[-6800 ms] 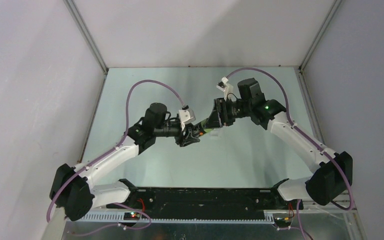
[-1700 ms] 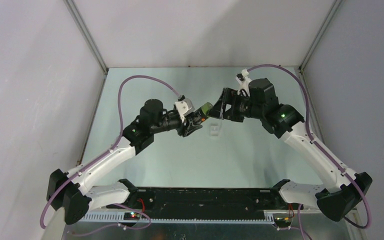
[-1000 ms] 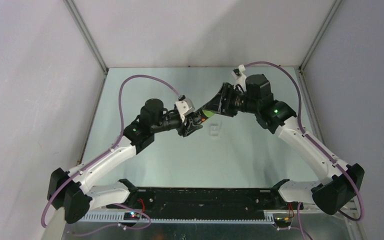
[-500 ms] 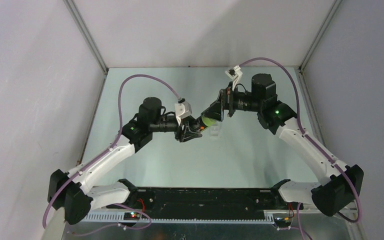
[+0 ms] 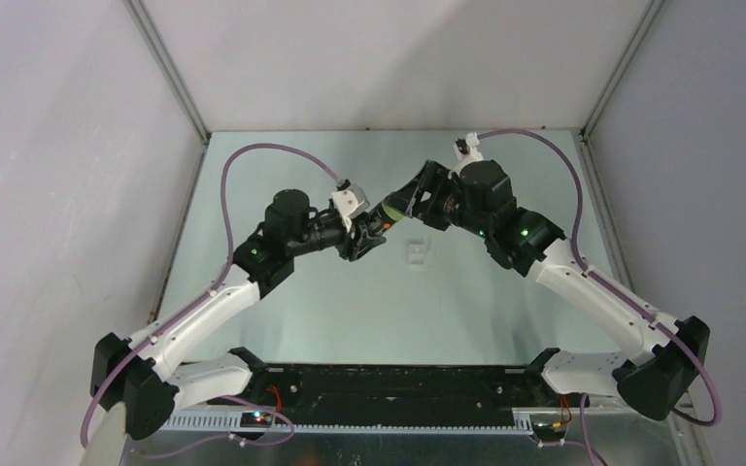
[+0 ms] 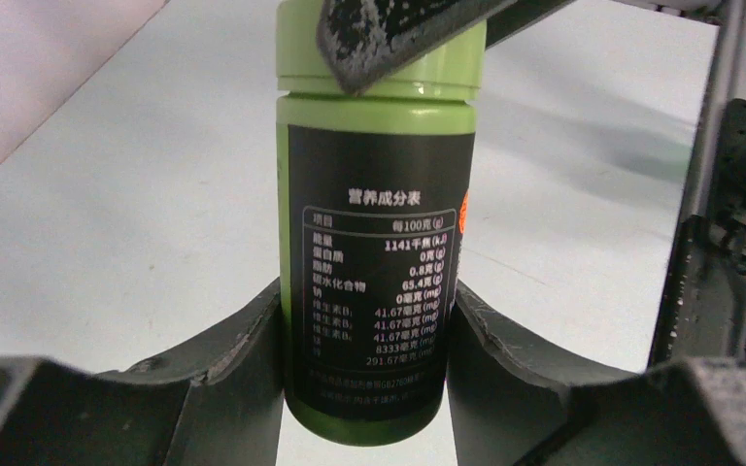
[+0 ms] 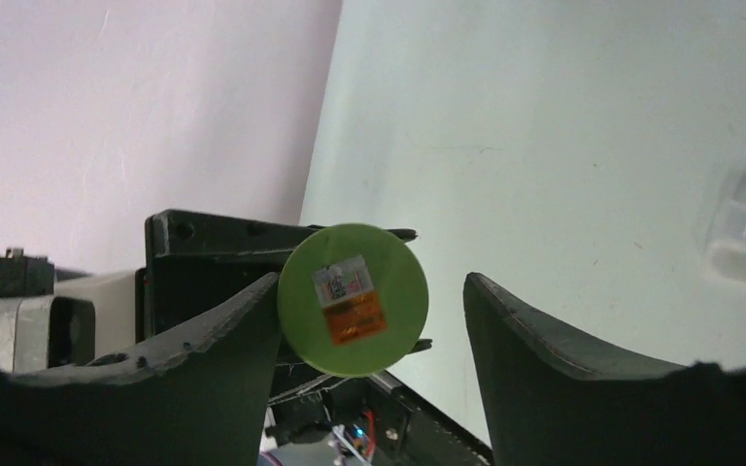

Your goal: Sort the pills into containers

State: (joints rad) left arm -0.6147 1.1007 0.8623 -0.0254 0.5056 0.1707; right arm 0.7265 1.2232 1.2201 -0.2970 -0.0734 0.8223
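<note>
Over the bench [image 5: 350,301], the green bottle [image 6: 379,252] is held in the air between the two arms. The left fingers [image 6: 223,379] are clamped on its lower body. The right fingers [image 7: 214,388] stand apart around the cap [image 7: 353,299], one at its rim and the other with a clear gap.

If the right fingers close off-centre like that, they may shove the bottle sideways in the left grip. The label looks smooth, so when the cap is turned the whole bottle may turn with it. The bottle appears tilted, so once the cap comes free the contents could spill onto the bench rather than into the containers [image 5: 416,254]. That clear box sits on the bench between the arms, just on the near side of the bottle and not touching it. Its compartments are small, so a fast pour would likely scatter pellets past them. A loosely held cap could also drop.

From above, the fingers of both arms hide most of the bottle. In the left wrist view its top is cut off. In the right wrist view the box is a blur at the right edge, and I cannot tell whether anything lies in it. No pills show anywhere; presumably they are inside the opaque bottle.
</note>
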